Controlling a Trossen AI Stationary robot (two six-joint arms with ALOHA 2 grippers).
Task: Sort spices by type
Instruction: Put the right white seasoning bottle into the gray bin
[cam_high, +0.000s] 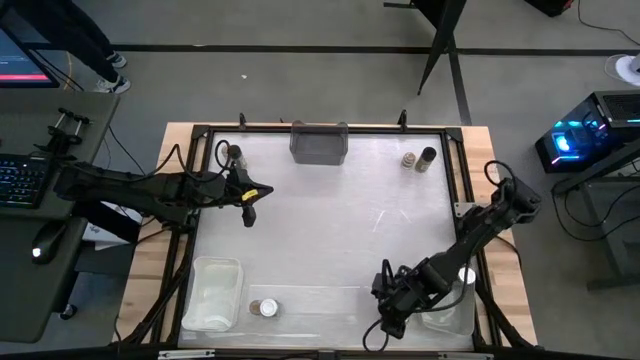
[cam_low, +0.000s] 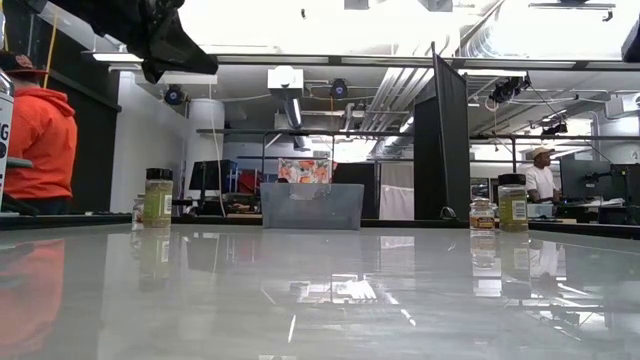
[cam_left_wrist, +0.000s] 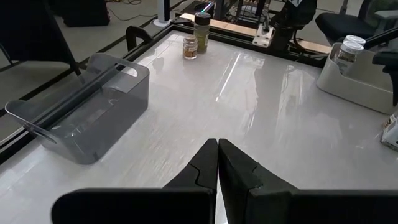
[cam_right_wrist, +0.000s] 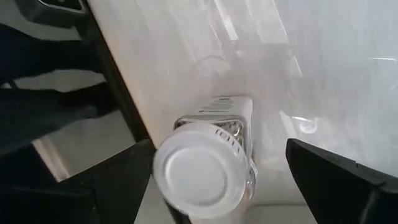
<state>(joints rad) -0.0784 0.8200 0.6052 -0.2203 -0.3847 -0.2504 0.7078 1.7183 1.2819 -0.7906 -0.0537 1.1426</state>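
Note:
Small spice jars stand about the white table. Two are by the far left corner and two by the far right. Another is beside the clear left bin, and a white-lidded one sits in the clear right bin. My right gripper is open, pointing down by the near edge. Its fingers stand on either side of an upright white-lidded jar, which the gripper hides in the high view. My left gripper is shut and empty, above the table's left part. My right gripper comes from above with its fingers wide around the upright white-lidded jar. One finger stands right beside the lid's rim, and I cannot tell whether it touches. The other finger is well apart from the jar.
A grey bin sits at the middle of the far edge. A black frame runs round the table, close beside the right gripper. People stand beyond the table. The middle of the table is bare.

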